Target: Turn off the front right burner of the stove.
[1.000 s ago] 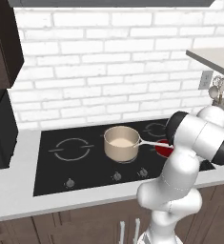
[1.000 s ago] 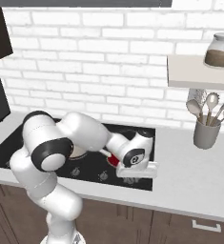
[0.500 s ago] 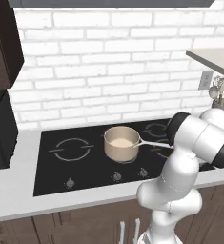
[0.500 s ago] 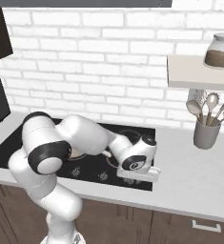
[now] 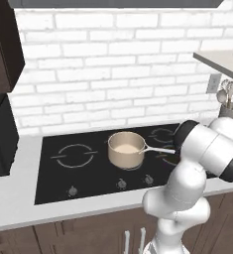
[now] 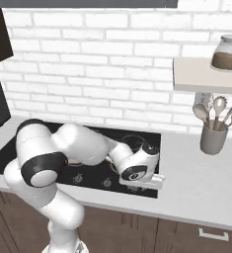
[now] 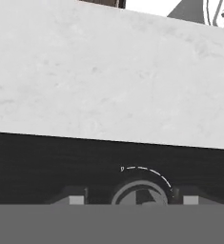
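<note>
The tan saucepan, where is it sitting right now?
In the left base view the tan saucepan sits near the middle of the black stove, right of a grey ring zone, its handle pointing right toward the robot's arm.

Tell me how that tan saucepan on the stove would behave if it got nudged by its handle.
The tan saucepan would probably slide or pivot rather than tip: it looks squat and sits flat on the smooth stove. Its long handle gives leverage, so it likely swings easily.

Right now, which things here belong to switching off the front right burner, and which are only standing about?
For the job:
stove
front right burner
knob
end effector

Standing about:
saucepan
utensil holder
jar
shelf
</note>
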